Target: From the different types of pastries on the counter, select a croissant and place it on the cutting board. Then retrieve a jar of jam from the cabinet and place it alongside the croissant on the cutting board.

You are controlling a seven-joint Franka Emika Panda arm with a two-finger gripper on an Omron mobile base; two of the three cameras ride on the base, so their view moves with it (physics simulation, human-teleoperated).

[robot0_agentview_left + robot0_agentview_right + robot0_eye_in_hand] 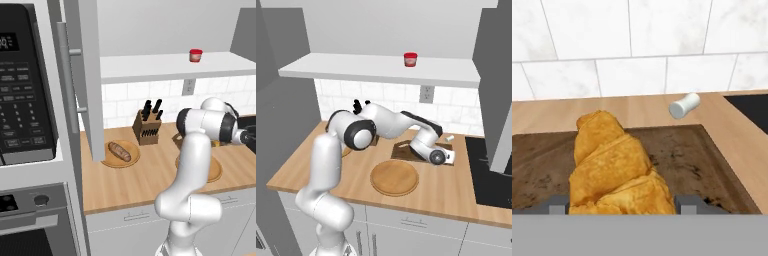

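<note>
One croissant (614, 167) sits between the two dark finger tips (558, 204) in the hand view, golden-yellow and flaky, with one tip at each side of its near end; the jaws are pinching it. Below and behind it lies one cutting board (682, 160), dark brown and flat on the desk (547, 115); whether the croissant touches the board cannot be told. In the right base view the gripper (448, 156) reaches low over that same board (402, 148), near the wall.

One small white cylinder (684, 105) lies on its side on the desk just past the board's far corner, close to the tiled wall.

One jar of jam (195, 55), red with a pale band, stands upright on the white shelf (150, 66) of the cabinet (82, 75), whose door is swung open; the jar is well apart from the arm.

Two round light-wood plates show in the left base view: one (111, 160) carries the single brown streaked pastry (119, 151), the other (215, 172) sits partly behind the arm. One knife block (148, 127) stands by the wall between them, and one black microwave (22, 85) hangs at the left
</note>
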